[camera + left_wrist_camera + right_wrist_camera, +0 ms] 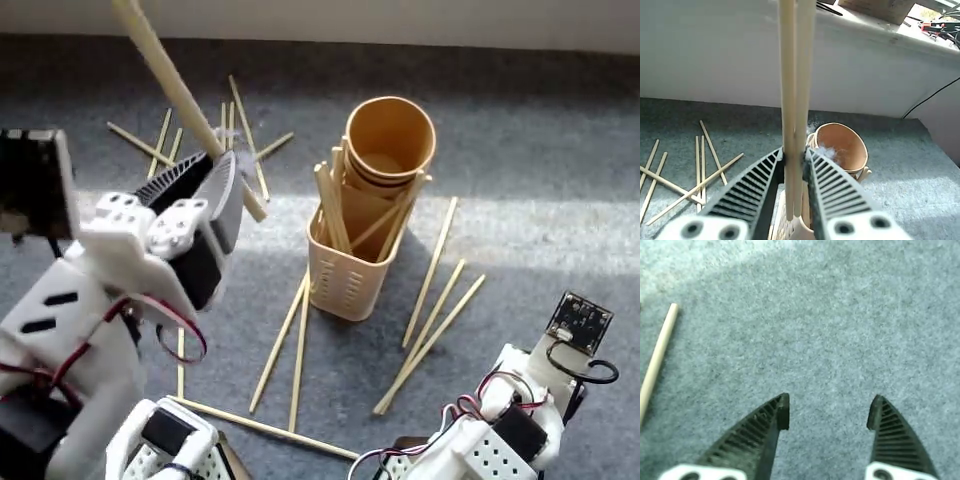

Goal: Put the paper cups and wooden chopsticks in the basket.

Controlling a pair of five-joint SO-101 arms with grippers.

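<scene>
A beige plastic basket (345,275) stands mid-carpet holding stacked paper cups (390,140) and several wooden chopsticks (333,205). My left gripper (228,170) sits left of the basket, above the carpet, and is shut on a pair of chopsticks (795,75). That pair slants up and away from the basket, its lower end (255,208) short of the rim. The top cup (840,147) lies just beyond the gripper's tips. My right gripper (829,412) stands open over bare carpet, with one loose chopstick (657,360) off to its side.
Loose chopsticks lie on the grey carpet behind the left arm (165,140), in front of the basket (290,350) and to its right (435,300). The right arm's body (510,425) is at the front right. A white wall (715,60) bounds the far side.
</scene>
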